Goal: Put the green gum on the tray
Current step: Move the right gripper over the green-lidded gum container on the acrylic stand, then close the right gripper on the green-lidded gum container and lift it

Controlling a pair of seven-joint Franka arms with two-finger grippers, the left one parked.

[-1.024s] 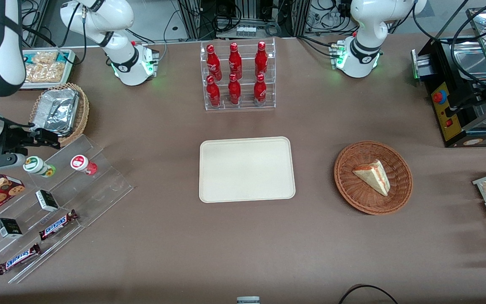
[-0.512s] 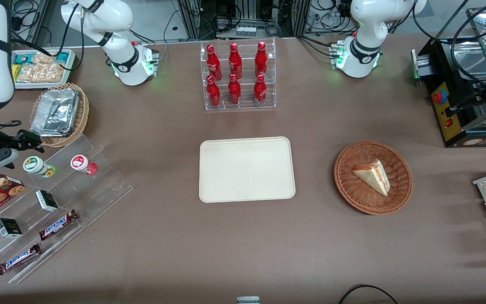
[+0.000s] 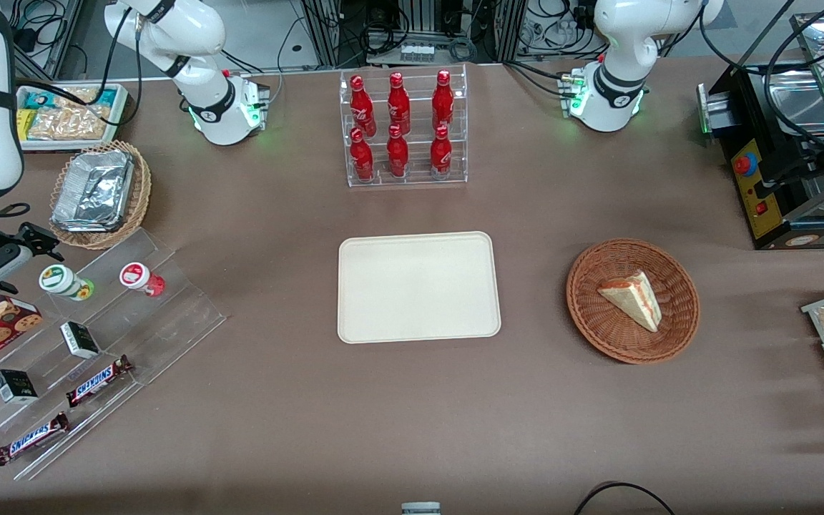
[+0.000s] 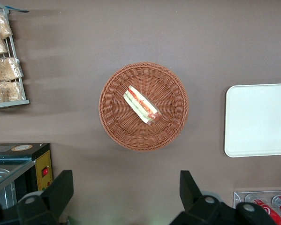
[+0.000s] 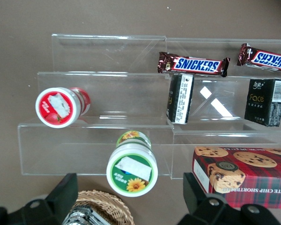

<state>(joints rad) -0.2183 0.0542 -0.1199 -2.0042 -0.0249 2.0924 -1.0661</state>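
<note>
The green gum [image 5: 132, 169] stands upright on the top step of a clear acrylic riser [image 3: 90, 336], lid up, beside the red-lidded bottle [image 5: 59, 106] one step down. The gripper [image 5: 131, 206] hangs above it with its fingers [image 5: 60, 194] spread wide and empty, the lid lying between them, so a straight descent should straddle it. The tray [image 3: 418, 287] sits well apart, at mid-table, bare

Robotics lab staged as a snack shop, cable-strewn equipment racks [image 3: 412, 28], acrylic display steps [image 3: 90, 343] of candy
</note>
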